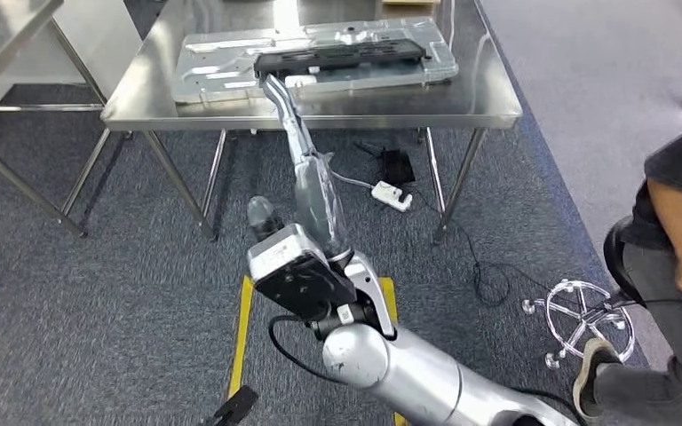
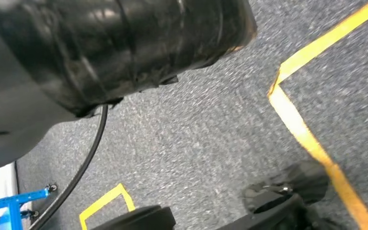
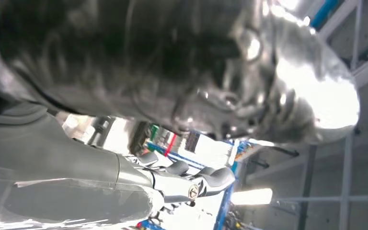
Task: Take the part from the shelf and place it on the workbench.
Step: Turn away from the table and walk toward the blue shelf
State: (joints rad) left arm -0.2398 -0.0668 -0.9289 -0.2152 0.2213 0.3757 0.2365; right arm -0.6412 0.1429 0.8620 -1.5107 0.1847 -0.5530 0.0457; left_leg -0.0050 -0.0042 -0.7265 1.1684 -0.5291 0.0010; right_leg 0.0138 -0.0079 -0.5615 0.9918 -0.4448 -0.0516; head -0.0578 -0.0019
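In the head view my right hand (image 1: 297, 257) reaches out with long, thin, bent grey fingers wrapped in clear plastic. The fingers slant up and away, and their far tips lie over the front edge of the steel workbench (image 1: 488, 98); I cannot tell whether they touch. In the right wrist view the shiny wrapped shape is my right thumb, with the grey palm and fingers below it. My left hand (image 2: 67, 57) hangs over the carpet as a blurred dark and grey mass, with its fingers unclear.
A large silver metal panel (image 1: 222, 71) with a black part (image 1: 346, 55) on it covers the workbench top. A power strip (image 1: 391, 195) and cables lie beneath. A person (image 1: 675, 257) sits at the right on a stool (image 1: 586, 319). Another steel table (image 1: 0, 35) stands at the left.
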